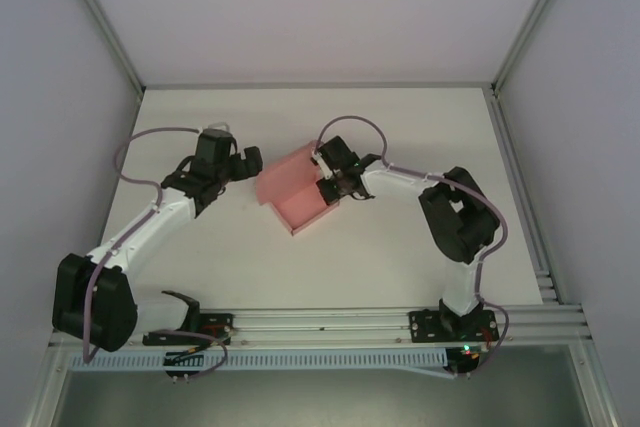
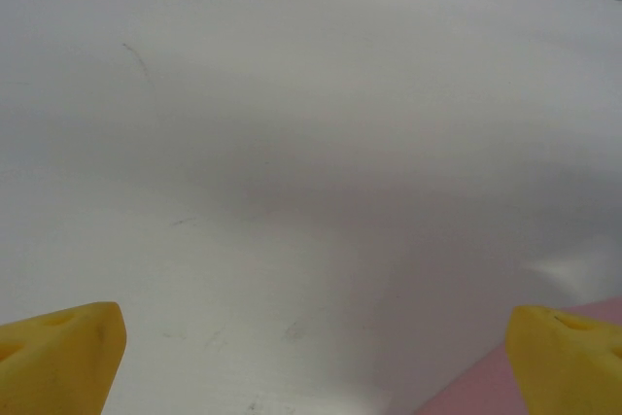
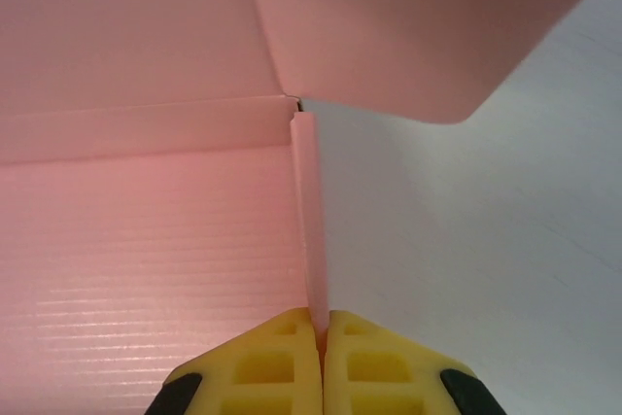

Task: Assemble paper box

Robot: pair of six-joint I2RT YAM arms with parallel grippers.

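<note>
Paper box, part-formed with flap raised, sits mid-desk. Right pincer is clamped tight on its side wall. Left pincer is spread wide, holding nothing, just beside the box.

The table is free nearside; the paper box blocks its middle.
</note>
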